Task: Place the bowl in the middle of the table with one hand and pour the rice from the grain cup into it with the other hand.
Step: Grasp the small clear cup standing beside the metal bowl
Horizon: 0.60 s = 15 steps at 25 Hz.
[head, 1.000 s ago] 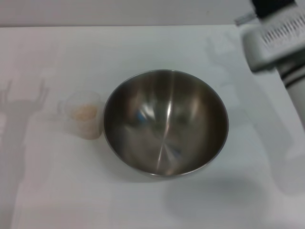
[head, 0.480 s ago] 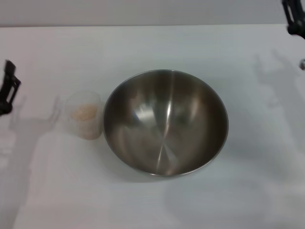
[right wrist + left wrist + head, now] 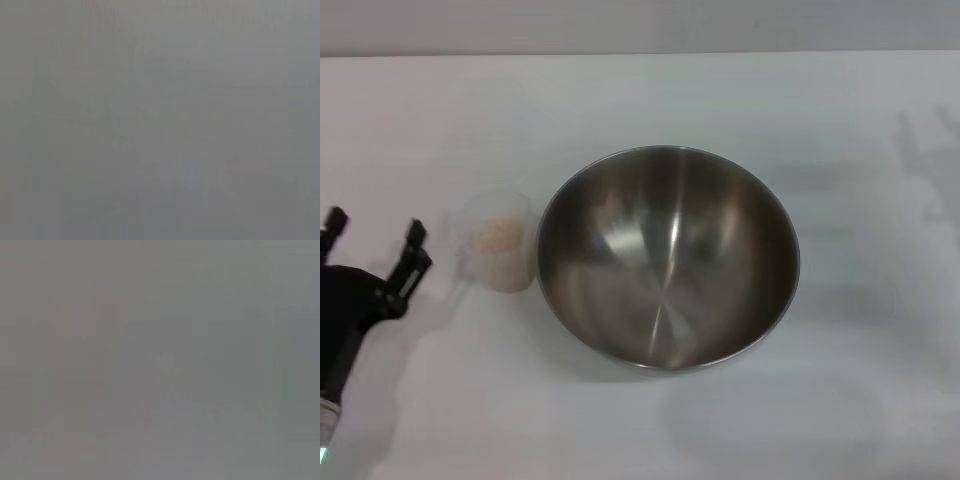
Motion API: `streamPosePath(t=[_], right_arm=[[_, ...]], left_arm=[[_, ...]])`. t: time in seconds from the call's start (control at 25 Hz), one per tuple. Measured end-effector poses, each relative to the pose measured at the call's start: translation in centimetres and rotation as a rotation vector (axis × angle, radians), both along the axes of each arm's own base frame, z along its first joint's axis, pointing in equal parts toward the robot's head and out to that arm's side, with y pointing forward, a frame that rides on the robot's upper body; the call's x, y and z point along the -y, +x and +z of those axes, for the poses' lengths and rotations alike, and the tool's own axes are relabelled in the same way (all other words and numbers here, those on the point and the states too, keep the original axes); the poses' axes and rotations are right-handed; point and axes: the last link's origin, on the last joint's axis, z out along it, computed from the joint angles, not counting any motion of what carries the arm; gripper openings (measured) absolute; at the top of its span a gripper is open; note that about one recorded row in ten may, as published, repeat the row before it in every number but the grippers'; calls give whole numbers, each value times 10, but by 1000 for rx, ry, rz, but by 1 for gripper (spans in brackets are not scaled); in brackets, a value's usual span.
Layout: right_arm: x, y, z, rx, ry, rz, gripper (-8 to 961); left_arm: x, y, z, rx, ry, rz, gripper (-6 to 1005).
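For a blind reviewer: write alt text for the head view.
A steel bowl sits empty mid-table, with a grain cup of rice upright close beside its left rim. The left end effector, fingers open, hovers left of the cup; the right arm is out of view.

White matte desk (image 3: pixel 650 90) fills most of the head view; a plain grey strip (image 3: pixel 620 25) borders its far edge.

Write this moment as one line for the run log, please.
bowl: mid-table, empty | grain cup: upright beside bowl, rice inside | left gripper: open, near cup, not touching | right gripper: out of view
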Motion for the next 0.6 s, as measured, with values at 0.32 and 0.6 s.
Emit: streamPosePath(t=[0.32,0.6], right_arm=[[-5,-3,-1,39,3,3,529],[-5,-3,-1,45,3,3,529]], left_arm=[[-6,-1,-14,-24,-78,27,839],[-13,-2,-19,-41,-113,43,838]])
